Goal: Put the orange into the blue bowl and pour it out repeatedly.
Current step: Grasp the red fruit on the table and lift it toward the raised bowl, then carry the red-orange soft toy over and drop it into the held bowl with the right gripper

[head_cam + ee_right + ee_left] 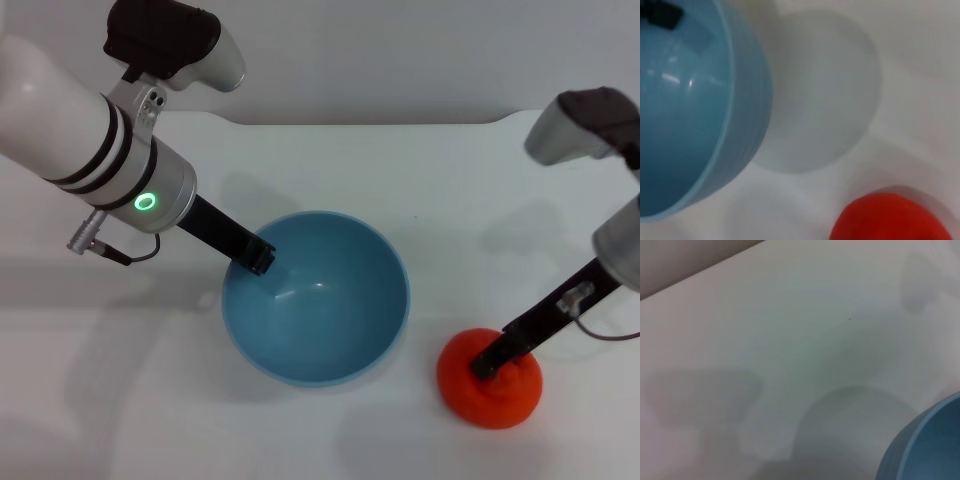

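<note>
The blue bowl (318, 298) stands upright near the middle of the white bench (400, 170), with nothing inside it. The left gripper (262, 258) reaches in from the bench's left side and hangs shut just above the bowl's left rim. The orange (490, 380) rests on the bench close to the front edge, just beside the bowl on its right and apart from it. The right gripper (487, 366) comes down from the right side onto the top of the orange; whether its fingers are spread or closed cannot be told.
</note>
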Motion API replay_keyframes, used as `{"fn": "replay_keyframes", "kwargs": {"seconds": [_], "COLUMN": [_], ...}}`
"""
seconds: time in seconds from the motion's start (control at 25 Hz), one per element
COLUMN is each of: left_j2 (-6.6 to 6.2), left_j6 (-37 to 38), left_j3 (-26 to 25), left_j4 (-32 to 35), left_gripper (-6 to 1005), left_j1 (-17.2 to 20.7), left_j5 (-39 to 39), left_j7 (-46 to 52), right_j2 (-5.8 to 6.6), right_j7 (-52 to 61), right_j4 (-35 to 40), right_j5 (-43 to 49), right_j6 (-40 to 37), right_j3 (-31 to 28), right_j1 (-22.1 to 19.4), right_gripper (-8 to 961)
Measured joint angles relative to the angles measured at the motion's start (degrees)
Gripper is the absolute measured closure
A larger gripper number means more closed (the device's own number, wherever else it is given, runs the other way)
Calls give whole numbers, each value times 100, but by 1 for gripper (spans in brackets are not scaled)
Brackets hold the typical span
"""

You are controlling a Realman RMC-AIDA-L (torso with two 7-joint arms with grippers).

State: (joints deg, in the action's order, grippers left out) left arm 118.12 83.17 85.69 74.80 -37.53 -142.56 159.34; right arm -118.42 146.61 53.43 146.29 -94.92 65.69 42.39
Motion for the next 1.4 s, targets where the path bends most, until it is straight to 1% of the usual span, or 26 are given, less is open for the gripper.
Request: {"fn": "replay_keyframes", "kwargs": {"seconds": [0.2,0.32,0.52,0.68,0.88,1.04,1.2,1.32,1.4], "left_j2": [1,0,1,3,9,9,22,36,47], "left_j6": [-20,-21,-19,5,10,10,12,-17,-60], "left_j3": [0,0,5,22,54,58,73,159,271], "left_j4": [0,0,0,-9,-45,-78,-203,-330,-421], "left_gripper": [1000,1000,1000,1000,1000,1001,1001,1001,1001], "left_j1": [0,1,6,2,-9,-9,-59,-119,-171], "left_j5": [13,15,19,19,19,17,13,14,15], "left_j7": [-9,-9,-9,-9,-8,-3,8,11,20], "right_j2": [-22,-23,-24,-20,-18,-9,4,4,-7], "right_j7": [-28,-50,-185,-202,-372,-591,-753,-794,-839], "right_j4": [-63,-18,238,635,1007,1405,2161,2723,3039], "right_j5": [-9,-6,-16,-24,-48,-317,-872,-1330,-1610], "right_j6": [202,241,233,186,-78,-380,-751,-886,-888], "right_j3": [391,450,382,278,-275,-628,-880,-837,-697], "right_j1": [8,-31,-212,-421,-521,-537,-468,-388,-324], "right_gripper": [447,447,632,733,860,903,920,919,910]}}
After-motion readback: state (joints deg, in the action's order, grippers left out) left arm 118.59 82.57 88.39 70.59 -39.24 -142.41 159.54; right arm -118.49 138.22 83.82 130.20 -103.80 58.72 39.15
